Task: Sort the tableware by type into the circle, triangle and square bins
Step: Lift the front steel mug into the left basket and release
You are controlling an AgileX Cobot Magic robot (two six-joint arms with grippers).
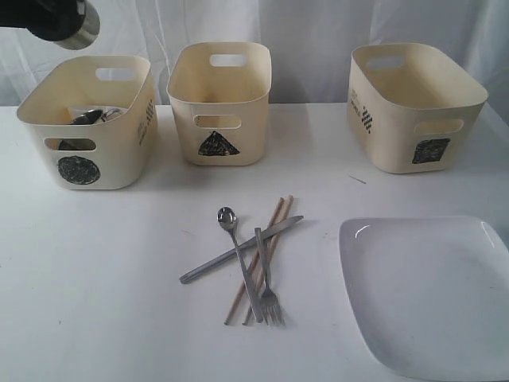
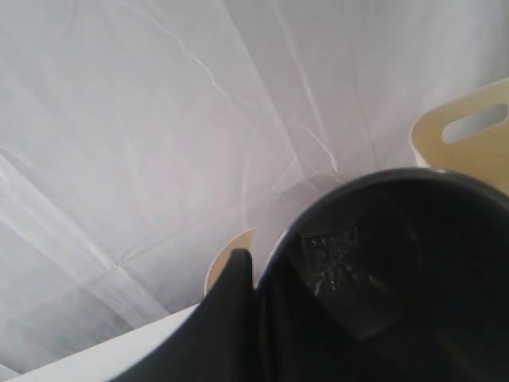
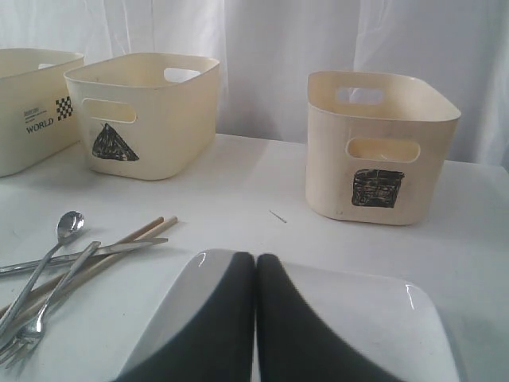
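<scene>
Your left pincer point(image 2: 256, 274) sits in the upper left corner of the exterior frame, above the circle bin point(image 1: 119, 163). It is clamped on a steel mug point(image 1: 80, 28). Its wrist view shows one dark finger point(image 2: 227, 318) tight against the rim of that dark round vessel. More steel pieces point(image 1: 91, 117) lie inside the circle bin. The triangle bin point(image 1: 183, 119) stands at upper centre and the square bin point(image 1: 390, 135) at upper right.

Your right pincer point(image 3: 255, 267) is outside the exterior frame. Its wrist view shows both fingers pressed together with nothing between them, hanging over the large white square plate point(image 1: 429, 294). That plate lies flat at lower right on the white table point(image 1: 95, 278).

At the centre of the frame, the spoon point(image 1: 227, 216), knife point(image 1: 211, 267) and fork point(image 1: 271, 306) lie crossed in one touching pile with the wooden chopsticks point(image 1: 280, 208).
</scene>
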